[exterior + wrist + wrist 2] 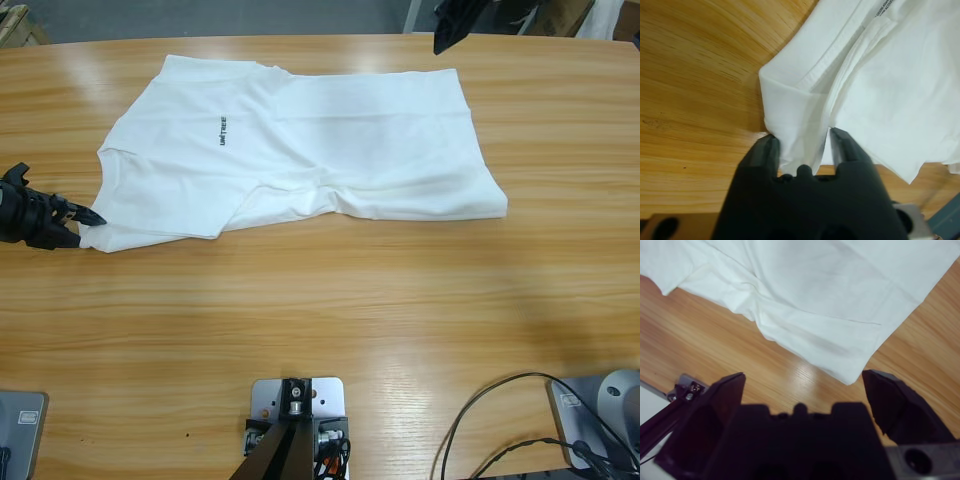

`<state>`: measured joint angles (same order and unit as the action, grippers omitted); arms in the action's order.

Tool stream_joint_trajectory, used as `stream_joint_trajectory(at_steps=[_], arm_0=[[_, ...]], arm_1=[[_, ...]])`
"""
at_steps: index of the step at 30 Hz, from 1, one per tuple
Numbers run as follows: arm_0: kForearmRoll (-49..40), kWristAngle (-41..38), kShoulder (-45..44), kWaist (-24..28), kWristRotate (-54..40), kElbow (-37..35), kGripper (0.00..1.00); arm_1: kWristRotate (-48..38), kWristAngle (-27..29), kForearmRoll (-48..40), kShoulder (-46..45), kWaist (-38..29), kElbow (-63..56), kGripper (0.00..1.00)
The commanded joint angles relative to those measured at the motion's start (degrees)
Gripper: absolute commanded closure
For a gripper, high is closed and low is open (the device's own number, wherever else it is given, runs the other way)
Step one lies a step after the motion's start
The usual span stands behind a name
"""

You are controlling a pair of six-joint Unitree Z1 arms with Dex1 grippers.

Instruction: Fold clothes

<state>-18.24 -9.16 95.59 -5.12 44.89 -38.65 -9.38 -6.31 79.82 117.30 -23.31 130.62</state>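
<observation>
The clothes are one white T-shirt (330, 140) lying across the far half of the wooden table (350, 320), with small dark chest lettering (223, 130) facing up. Its left part is folded over itself. My left gripper (88, 228) comes in from the left edge and is shut on the shirt's near-left corner. In the left wrist view that white cloth (890, 90) runs down between the two black jaws of the left gripper (802, 140), with a neck label (882, 7) at the top. My right gripper (805, 385) is open, hovering above the shirt's hem corner (850, 375). In the high view the right gripper (445, 40) shows black at the top right.
Black cables (500, 420) loop over the near-right edge of the table. Bare wood fills the near half in front of the shirt. A rig part (687, 387) shows at the left of the right wrist view.
</observation>
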Motion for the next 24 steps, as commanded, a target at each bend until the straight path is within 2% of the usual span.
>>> stream_joint_trajectory(at_steps=[1,3,7,9,13,14,15,16,18,22,24], arm_0=[[0.77,-0.94,0.31,0.48,-1.29,1.29,1.0],[0.93,-0.98,0.15,0.46,-1.63,1.29,1.0],[1.1,-1.21,-0.27,0.46,-2.03,1.38,1.0],[1.1,-1.21,-0.43,0.46,-2.15,1.38,1.0],[1.1,-1.29,-1.16,0.5,-2.17,1.38,1.0],[1.1,-1.29,-1.27,0.5,-2.17,1.38,1.0],[1.1,-1.29,-1.29,0.48,-2.17,1.38,1.0],[1.1,-1.29,-1.3,0.46,-2.17,1.38,1.0],[1.1,-1.33,-1.48,0.46,-2.17,1.33,1.0],[1.09,-1.45,-1.99,0.46,-2.17,1.35,1.0],[1.02,-1.45,-2.32,0.46,-2.17,1.5,1.0]], arm_1=[[0.4,0.2,11.14,0.34,1.12,-2.02,0.347],[0.17,0.25,11.14,0.2,1.53,-2.5,0.522],[-0.3,-0.14,10.95,-0.38,2.78,-3.15,0.99],[-0.6,-2.23,10.4,-0.7,4.06,-3.85,1.0],[-2.46,-12.06,3.65,-3.35,8.96,-11.51,1.0],[-3.22,-14.9,1.26,-4.2,10.46,-14.7,0.844],[-4.05,-17.33,-1.67,-5.32,12.02,-18.42,0.582],[-4.82,-19.25,-4.75,-6.66,13.41,-22.45,0.477],[-6.89,-22.78,-11.76,-9.84,15.98,-31.71,0.362],[-12.94,-26.82,-27.76,-15.75,17.86,-50.5,0.332],[-15.63,-27.89,-34.24,-16.8,17.86,-57.09,0.277]])
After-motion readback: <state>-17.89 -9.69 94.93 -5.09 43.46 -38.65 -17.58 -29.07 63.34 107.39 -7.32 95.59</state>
